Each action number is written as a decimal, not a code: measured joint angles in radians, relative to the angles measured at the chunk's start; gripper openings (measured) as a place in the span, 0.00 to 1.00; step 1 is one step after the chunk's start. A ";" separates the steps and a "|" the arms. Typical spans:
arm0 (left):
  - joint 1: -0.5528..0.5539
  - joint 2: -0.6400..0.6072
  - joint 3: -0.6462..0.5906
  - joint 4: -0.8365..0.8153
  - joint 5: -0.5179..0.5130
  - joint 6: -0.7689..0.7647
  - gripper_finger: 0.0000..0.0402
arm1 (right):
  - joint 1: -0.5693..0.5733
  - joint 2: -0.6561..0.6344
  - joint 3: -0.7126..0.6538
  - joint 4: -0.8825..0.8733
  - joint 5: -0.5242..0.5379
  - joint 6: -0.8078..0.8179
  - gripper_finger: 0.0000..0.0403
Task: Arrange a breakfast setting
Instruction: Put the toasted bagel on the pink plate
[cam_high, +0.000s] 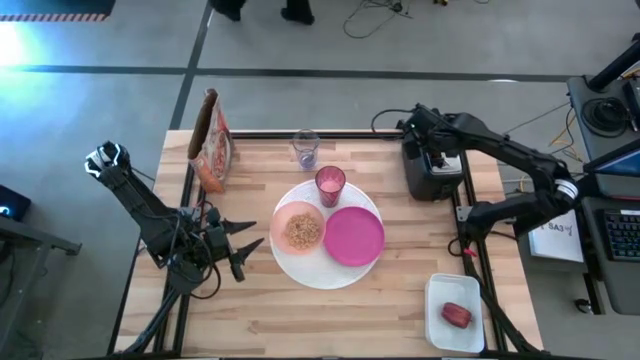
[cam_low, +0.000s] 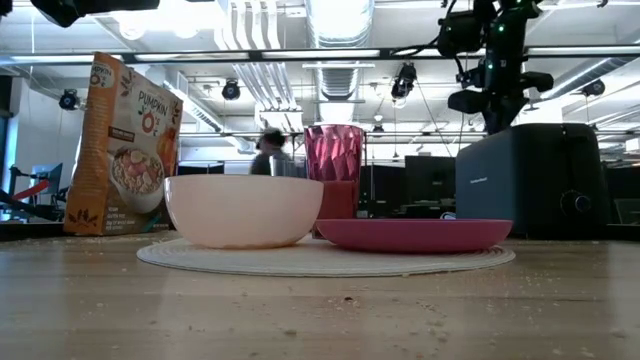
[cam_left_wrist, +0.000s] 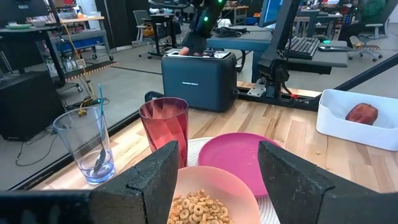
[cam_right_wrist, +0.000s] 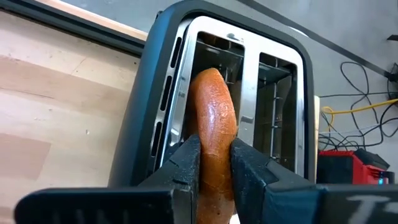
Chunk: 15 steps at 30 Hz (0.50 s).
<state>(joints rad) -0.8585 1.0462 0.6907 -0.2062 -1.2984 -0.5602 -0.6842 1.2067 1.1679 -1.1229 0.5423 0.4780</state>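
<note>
Half the brown bun (cam_right_wrist: 213, 134) apparently hidden in toaster (cam_right_wrist: 249, 93) slot, right gripper (cam_right_wrist: 214, 165) pinching it, left gripper (cam_left_wrist: 214, 180) spread

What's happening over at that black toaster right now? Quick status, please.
Right gripper shut on brown bun, standing in black toaster slot. Left gripper open, idle, facing pale pink bowl of cereal. Magenta plate bare. Nothing in the way.

Bright overhead light — glare on the floor (cam_high: 20, 45), foreground tabletop (cam_low: 320, 320) blurred.

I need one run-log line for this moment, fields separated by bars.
right gripper shut on brown bun in black toaster slot | left gripper open, waiting beside large white round placemat
</note>
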 joint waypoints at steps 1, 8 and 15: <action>0.000 0.000 0.000 0.000 0.000 0.000 0.51 | -0.004 -0.005 0.001 -0.001 0.000 -0.007 0.14; 0.000 0.000 0.000 0.000 0.000 0.000 0.51 | -0.022 -0.050 0.058 -0.019 0.002 -0.026 0.14; 0.000 0.000 0.000 0.000 0.000 0.000 0.51 | -0.022 -0.105 0.201 -0.066 -0.082 -0.013 0.14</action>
<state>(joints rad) -0.8585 1.0462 0.6903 -0.2062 -1.2987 -0.5602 -0.7059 1.1015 1.3690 -1.1889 0.4603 0.4646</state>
